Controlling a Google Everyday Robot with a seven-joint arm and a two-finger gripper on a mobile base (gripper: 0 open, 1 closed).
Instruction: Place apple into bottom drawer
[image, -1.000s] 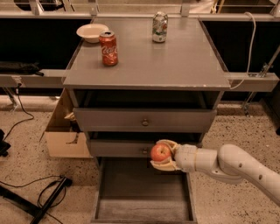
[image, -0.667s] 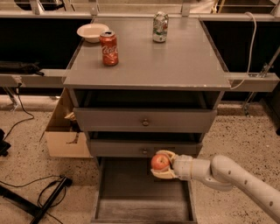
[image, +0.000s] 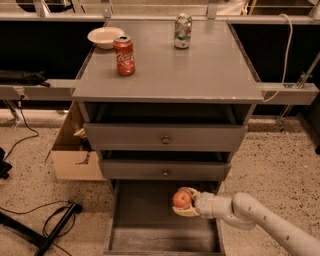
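Observation:
The apple (image: 182, 199) is small, round and red-orange. My gripper (image: 184, 201) is shut on it, its pale fingers wrapped around the fruit. The white arm reaches in from the lower right. The gripper holds the apple over the right part of the open bottom drawer (image: 145, 220), a wide shallow grey tray pulled out toward the camera. The apple hangs a little above the drawer floor, just below the front of the middle drawer (image: 165, 170).
The grey cabinet top (image: 200, 65) carries a red cola can (image: 124, 55), a green-and-white can (image: 183, 31) and a white bowl (image: 105, 37). The top drawer (image: 165, 137) is slightly out. A cardboard box (image: 75, 155) stands at the left; cables lie on the floor (image: 55, 220).
My gripper has moved down and a little left with the apple, from in front of the middle drawer to over the open bottom drawer.

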